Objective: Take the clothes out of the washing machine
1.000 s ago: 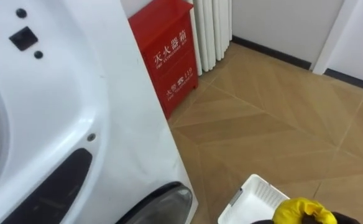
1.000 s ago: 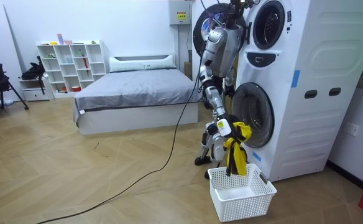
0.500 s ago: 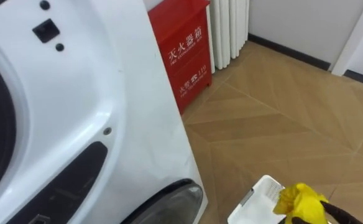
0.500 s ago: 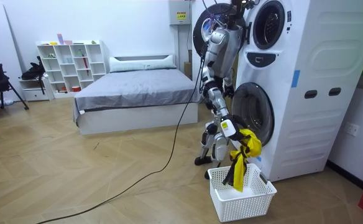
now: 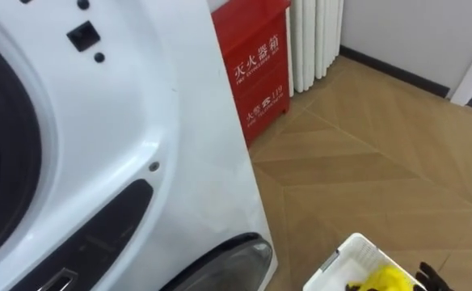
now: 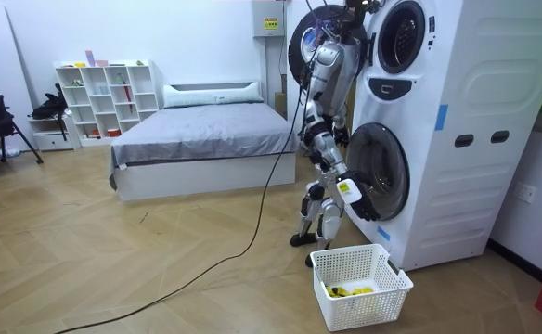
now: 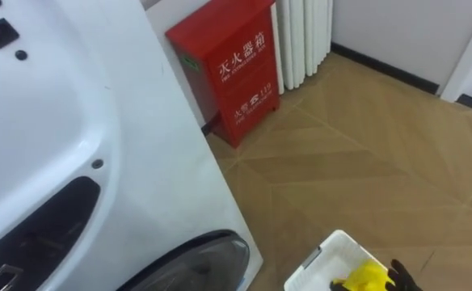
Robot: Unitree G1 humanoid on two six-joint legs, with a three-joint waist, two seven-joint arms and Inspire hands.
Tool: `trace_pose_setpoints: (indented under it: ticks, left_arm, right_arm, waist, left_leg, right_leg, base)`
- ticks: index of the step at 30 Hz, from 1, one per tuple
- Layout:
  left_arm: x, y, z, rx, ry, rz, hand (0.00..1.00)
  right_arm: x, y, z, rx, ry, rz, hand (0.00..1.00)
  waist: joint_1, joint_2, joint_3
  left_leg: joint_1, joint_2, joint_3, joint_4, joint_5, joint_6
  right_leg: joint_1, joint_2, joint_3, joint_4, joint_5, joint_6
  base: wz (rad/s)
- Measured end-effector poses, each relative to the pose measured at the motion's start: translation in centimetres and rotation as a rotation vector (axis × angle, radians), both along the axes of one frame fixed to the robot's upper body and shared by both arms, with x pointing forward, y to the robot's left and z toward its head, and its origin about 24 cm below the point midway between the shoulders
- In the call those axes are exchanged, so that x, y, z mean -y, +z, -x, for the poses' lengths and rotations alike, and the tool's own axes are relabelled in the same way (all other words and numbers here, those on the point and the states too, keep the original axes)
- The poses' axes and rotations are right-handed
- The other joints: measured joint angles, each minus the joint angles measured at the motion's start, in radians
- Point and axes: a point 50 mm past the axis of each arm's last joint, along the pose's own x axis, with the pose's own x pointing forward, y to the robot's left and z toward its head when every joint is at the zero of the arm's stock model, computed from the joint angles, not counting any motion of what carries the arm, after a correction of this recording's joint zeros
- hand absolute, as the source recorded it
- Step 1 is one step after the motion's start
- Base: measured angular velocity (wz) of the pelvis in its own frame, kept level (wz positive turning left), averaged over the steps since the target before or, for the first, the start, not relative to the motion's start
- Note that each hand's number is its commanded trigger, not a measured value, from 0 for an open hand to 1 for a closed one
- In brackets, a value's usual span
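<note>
I stand close in front of the white stacked washing machine (image 6: 438, 139), whose front panel (image 5: 99, 162) takes up the left of the eye views. A white slatted basket (image 6: 382, 299) sits on the floor at its foot. In the basket (image 5: 345, 255) lies a yellow cloth (image 5: 381, 280) (image 6: 350, 290). My right hand (image 6: 361, 202) hangs open above the basket, apart from the cloth. Its dark fingers (image 5: 427, 275) (image 7: 400, 273) show at the bottom edge beside the cloth. The upper drum's door (image 6: 306, 42) stands open.
A red cabinet (image 5: 260, 65) stands against the wall right of the machine, with a white ribbed radiator (image 5: 317, 40) beside it. Wooden floor spreads to the right. Behind me are a bed (image 6: 197, 139) and a white shelf unit (image 6: 104, 93).
My right hand has opened and the yellow cloth has dropped from it into the basket. The eye view has shifted, bringing more of the machine into the picture.
</note>
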Motion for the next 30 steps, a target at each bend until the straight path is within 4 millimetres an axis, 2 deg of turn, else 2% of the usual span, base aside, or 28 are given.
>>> trace_pose_setpoints:
  ticks: [2,5,19,21,22,23,24,27,28,30]
  left_arm:
    - [-0.1,0.0,-0.3,0.011,-0.002,-0.002,0.0]
    - [-0.1,0.1,-0.4,0.023,-0.006,-0.001,0.0]
    - [0.0,0.1,-0.7,0.05,-0.025,0.005,0.0]
    - [0.1,0.1,-0.9,0.055,-0.031,0.007,0.0]
    - [0.1,0.1,-0.8,0.057,-0.03,0.008,0.0]
    - [0.1,0.1,-0.5,0.052,-0.03,0.008,0.0]
    - [0.1,0.1,-0.5,0.05,-0.028,0.007,0.0]
    - [0.1,0.1,0.1,0.049,-0.023,0.001,0.0]
    - [0.1,0.2,0.4,0.051,-0.015,-0.001,0.0]
    - [-0.1,0.3,0.2,0.077,0.007,-0.004,0.0]
  right_arm:
    - [0.0,-0.1,0.2,-0.005,0.001,0.0,0.0]
    - [0.0,-0.1,0.1,-0.001,0.006,-0.002,0.0]
    - [0.3,-0.3,0.5,-0.02,-0.001,0.003,0.0]
    - [0.5,-0.6,1.3,-0.04,-0.014,0.002,0.0]
    - [0.6,-1.1,2.2,-0.063,-0.029,-0.007,0.0]
    - [0.7,-1.8,3.2,-0.106,-0.052,-0.021,0.0]
    - [0.8,-2.2,3.8,-0.129,-0.065,-0.032,0.0]
    - [1.1,-3.9,6.3,-0.22,-0.152,-0.089,0.0]
    - [1.3,-4.4,7.5,-0.25,-0.193,-0.112,0.0]
    - [1.5,-5.2,9.5,-0.303,-0.275,-0.148,0.0]
  waist:
    - [-0.003,-0.003,-0.0031]
    - [0.001,-0.01,-0.0046]
    - [0.001,-0.016,-0.0058]
    - [0.003,-0.019,-0.0061]
    - [0.003,-0.028,-0.0046]
    - [0.003,-0.037,-0.0132]
    - [0.004,-0.041,-0.0157]
    - [0.003,-0.062,-0.0162]
    - [0.002,-0.071,-0.0186]
    - [0.001,-0.092,-0.0181]
  left_leg:
    - [0.0,-0.001,-0.023,0.003,0.002,0.0]
    - [0.002,-0.001,-0.034,0.006,0.003,0.0]
    - [0.055,0.004,-0.09,-0.002,0.007,0.003]
    - [0.07,0.005,-0.103,-0.005,0.007,0.003]
    - [0.085,0.007,-0.113,-0.01,0.008,0.002]
    - [0.099,0.007,-0.124,-0.022,0.011,0.0]
    - [0.107,0.007,-0.127,-0.027,0.013,0.0]
    - [0.151,0.007,-0.151,-0.041,0.014,-0.003]
    - [0.162,0.008,-0.16,-0.046,0.015,-0.004]
    - [0.185,0.008,-0.191,-0.052,0.019,-0.008]
  right_leg:
    - [0.009,-0.007,-0.016,-0.002,-0.003,-0.003]
    - [0.017,-0.01,-0.024,-0.004,-0.003,-0.003]
    - [0.114,-0.031,-0.089,-0.055,-0.002,-0.003]
    - [0.136,-0.034,-0.101,-0.066,-0.003,-0.003]
    - [0.16,-0.035,-0.113,-0.079,-0.002,-0.004]
    - [0.178,-0.037,-0.126,-0.092,-0.002,-0.005]
    - [0.188,-0.037,-0.127,-0.096,-0.002,-0.005]
    - [0.243,-0.04,-0.146,-0.114,-0.009,-0.009]
    - [0.266,-0.043,-0.16,-0.13,-0.01,-0.01]
    - [0.305,-0.05,-0.19,-0.149,-0.011,-0.011]
  base:
    - [0.23]
    - [0.13]
    - [0.13]
    - [0.22]
    - [0.26]
    - [0.26]
    - [0.24]
    - [0.21]
    - [0.35]
    - [0.47]
